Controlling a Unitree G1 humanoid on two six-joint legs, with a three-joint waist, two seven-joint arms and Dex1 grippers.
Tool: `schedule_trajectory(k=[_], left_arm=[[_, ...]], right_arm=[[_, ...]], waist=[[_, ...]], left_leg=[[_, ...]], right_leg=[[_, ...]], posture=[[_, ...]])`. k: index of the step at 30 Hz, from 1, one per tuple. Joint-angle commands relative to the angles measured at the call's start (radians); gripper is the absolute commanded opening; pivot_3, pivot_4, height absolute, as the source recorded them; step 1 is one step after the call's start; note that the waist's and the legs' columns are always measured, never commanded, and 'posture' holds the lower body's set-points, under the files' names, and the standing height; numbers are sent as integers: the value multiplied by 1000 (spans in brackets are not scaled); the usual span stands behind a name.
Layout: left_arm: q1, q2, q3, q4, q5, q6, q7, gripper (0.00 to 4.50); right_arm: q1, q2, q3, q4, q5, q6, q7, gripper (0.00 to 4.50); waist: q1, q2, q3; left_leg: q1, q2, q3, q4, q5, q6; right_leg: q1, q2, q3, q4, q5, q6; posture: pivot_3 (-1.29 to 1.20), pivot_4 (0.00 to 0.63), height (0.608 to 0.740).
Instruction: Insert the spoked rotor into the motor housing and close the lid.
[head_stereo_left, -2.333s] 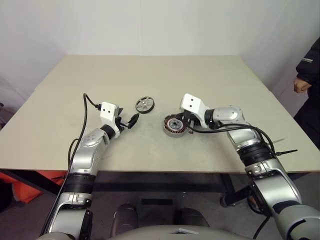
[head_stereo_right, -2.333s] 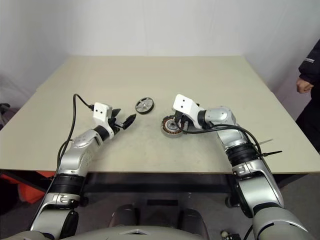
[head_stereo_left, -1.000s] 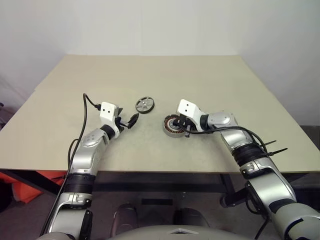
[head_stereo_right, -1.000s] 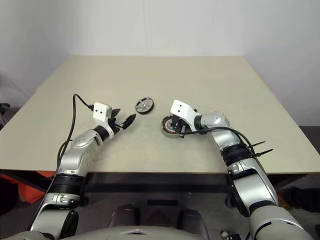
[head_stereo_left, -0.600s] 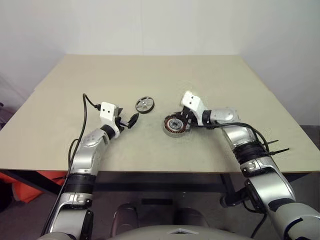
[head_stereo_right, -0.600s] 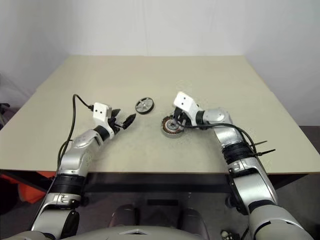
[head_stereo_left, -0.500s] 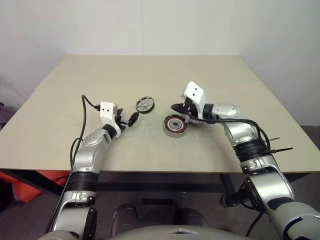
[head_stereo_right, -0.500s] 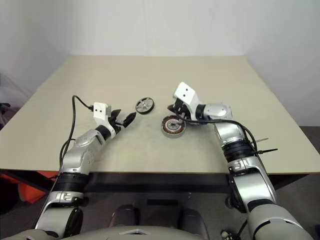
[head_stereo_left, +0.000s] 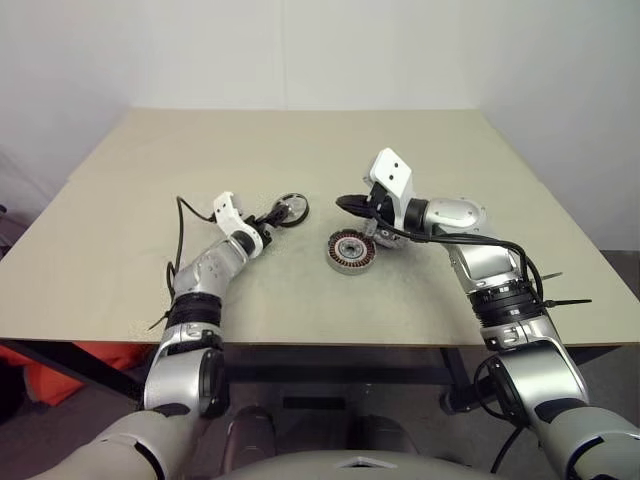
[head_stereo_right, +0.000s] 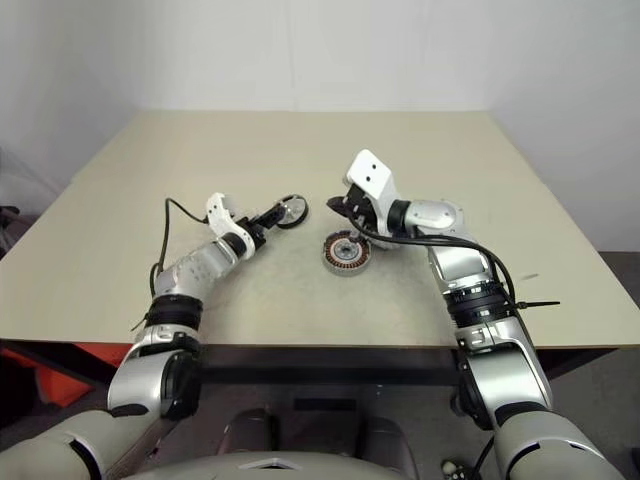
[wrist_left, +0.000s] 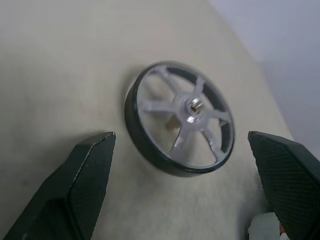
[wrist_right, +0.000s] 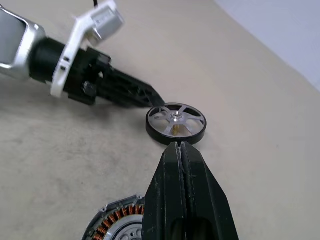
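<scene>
Straddling rotor (wrist_left: 180, 118) on tabletop (head_stereo_left: 150, 180) with open left hand (wrist_left: 182, 200); hovering closed, empty right hand (wrist_right: 179, 150) above housing (head_stereo_left: 351, 250).

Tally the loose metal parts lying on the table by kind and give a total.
Spoked rotor: 1
Motor housing: 1
Total: 2

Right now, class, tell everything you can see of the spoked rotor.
The spoked rotor is a small flat disc: dark rim, shiny silver spokes meeting a central hub with a small pin. It lies flat on the table, beyond the motor housing. The open left gripper reaches around it; no contact shows.
</scene>
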Motion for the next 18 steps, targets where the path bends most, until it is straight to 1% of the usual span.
schedule_trajectory(k=[1,9,13,18], left_arm=[[-63,2,36,87,-23,-10,27,4500],[-160,-20,126,231,-92,1,-10,4500],[-186,-27,145,269,-106,0,-32,4500],[-206,-32,150,319,-94,-29,-42,4500]], right_arm=[[-18,-7,-32,-39,22,-1,-18,15],[-22,-6,-25,-26,13,-17,-29,15],[-21,-4,-21,-25,11,-21,-31,15],[-18,-5,-18,-24,6,-26,-34,15]], waist=[[3,0,0],[14,0,0],[24,0,0],[25,0,0]], left_leg=[[0,0,0,0,0,0],[1,0,-1,0,0,0],[0,0,-1,0,-1,1],[-1,0,0,-2,-1,2]], right_leg=[[0,0,0,0,0,0],[3,-1,0,-2,0,0],[3,-2,0,-4,1,1],[3,-2,-1,-6,1,1]], posture=[[0,0,740],[0,0,740],[0,0,740],[0,0,740]])
